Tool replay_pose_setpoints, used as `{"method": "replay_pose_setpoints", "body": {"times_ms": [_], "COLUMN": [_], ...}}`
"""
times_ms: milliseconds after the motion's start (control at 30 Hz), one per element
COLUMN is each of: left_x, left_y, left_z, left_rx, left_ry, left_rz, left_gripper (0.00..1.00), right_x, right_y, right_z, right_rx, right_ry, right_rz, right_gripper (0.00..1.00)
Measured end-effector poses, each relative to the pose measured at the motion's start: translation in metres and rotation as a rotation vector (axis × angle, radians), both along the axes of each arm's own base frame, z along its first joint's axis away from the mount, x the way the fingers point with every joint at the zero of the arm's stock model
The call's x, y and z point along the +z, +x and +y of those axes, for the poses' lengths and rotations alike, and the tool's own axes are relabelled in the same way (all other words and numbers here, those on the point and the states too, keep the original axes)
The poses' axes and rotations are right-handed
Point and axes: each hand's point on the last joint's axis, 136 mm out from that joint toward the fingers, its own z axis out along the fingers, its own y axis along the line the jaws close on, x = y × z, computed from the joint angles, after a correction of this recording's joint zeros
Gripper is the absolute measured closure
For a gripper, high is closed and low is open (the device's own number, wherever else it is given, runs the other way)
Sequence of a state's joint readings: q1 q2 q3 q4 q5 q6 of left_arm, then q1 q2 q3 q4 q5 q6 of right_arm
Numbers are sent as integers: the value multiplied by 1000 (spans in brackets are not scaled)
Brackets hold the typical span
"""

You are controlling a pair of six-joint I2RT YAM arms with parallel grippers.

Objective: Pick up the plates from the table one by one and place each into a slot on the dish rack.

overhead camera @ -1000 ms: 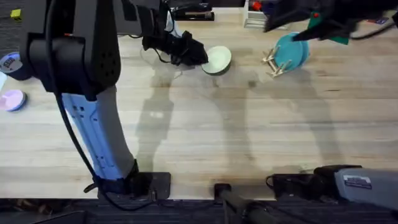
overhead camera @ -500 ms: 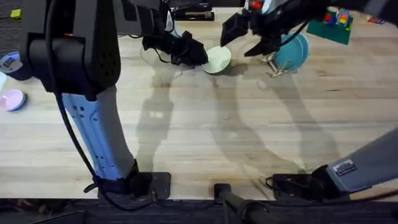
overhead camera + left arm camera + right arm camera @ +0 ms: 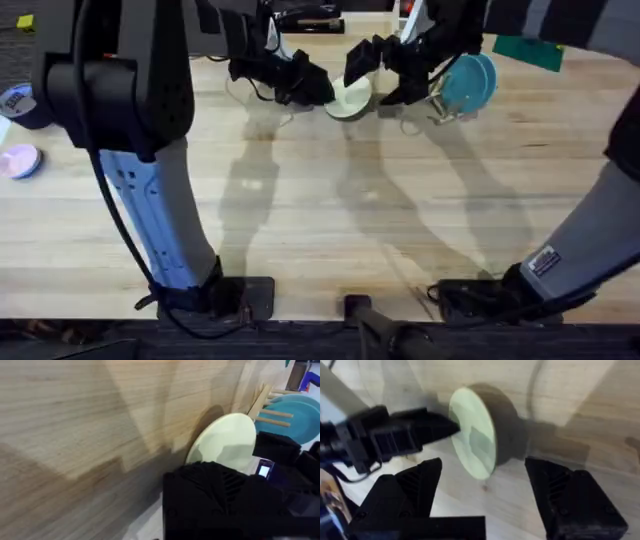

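Since a second earlier, right claw (image 3: 380, 72) had swung left, spread beside the cream plate (image 3: 352, 96) pinched by left claw (image 3: 322, 90); teal plate (image 3: 472, 82) stood in the dish rack (image 3: 437, 104), upper right.

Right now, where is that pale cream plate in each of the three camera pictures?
Overhead: cream plate at the far middle of the table, held by the left gripper.
Left wrist: cream plate just past the black fingers.
Right wrist: cream plate on edge, ahead of the open fingers.
Shared landmark: that left gripper.
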State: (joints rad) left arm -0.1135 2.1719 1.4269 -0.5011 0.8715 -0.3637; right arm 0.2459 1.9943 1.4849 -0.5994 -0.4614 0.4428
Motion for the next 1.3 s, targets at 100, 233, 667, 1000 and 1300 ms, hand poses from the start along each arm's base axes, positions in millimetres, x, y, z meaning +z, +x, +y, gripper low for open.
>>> {"method": "replay_pose_setpoints", "body": {"times_ms": [100, 233, 667, 1000, 1300], "left_x": [0, 0, 0, 2, 3], "left_y": [0, 0, 0, 2, 3], "left_z": [0, 0, 0, 1, 2], "left_rx": [0, 0, 0, 5, 6], "left_ry": [0, 0, 0, -4, -4], "left_rz": [0, 0, 0, -5, 0], "left_gripper": [961, 961, 961, 961, 962], "right_x": [-6, -12, -20, -10, -10], "right_y": [6, 11, 8, 11, 8], "right_z": [2, 3, 12, 22, 23], "right_rx": [-35, -68, -85, -71, -52], "right_ry": [12, 23, 30, 85, 88], "right_rz": [10, 22, 55, 51, 54], "right_gripper": [7, 7, 242, 963, 973]}}
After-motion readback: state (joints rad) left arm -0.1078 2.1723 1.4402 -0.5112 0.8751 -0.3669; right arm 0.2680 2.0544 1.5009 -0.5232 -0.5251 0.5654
